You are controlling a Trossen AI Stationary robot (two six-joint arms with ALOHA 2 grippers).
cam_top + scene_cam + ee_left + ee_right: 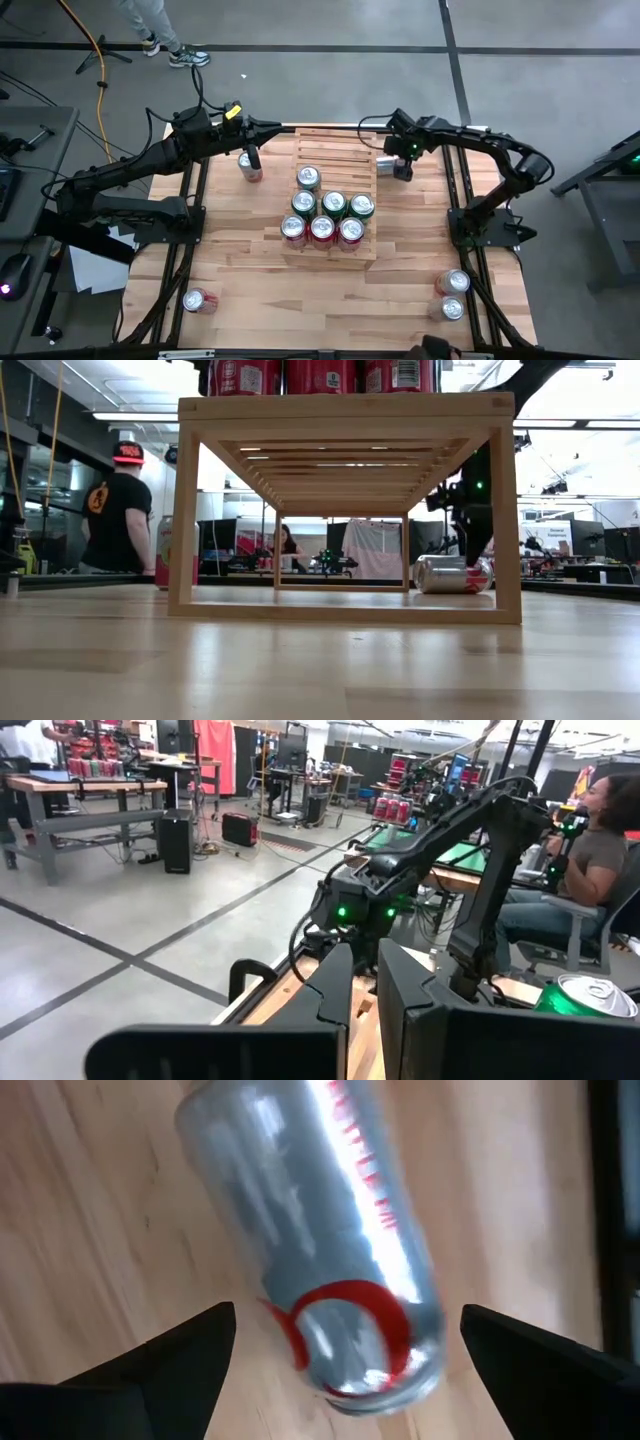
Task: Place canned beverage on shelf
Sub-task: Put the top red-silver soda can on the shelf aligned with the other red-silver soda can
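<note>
The pale slatted shelf stands mid-table with several upright cans on its near tiers. A silver can with red print lies on its side on the tabletop by the shelf's far right corner. My right gripper points down over it, open, one finger on either side of the can's end, touching nothing. My left gripper hovers level near the shelf's far left corner, shut and holding nothing. Below it an upright can stands on the table.
One can stands near the table's front left. Two more cans sit at the front right. The shelf's far tiers are bare slats. People show in the room beyond the table.
</note>
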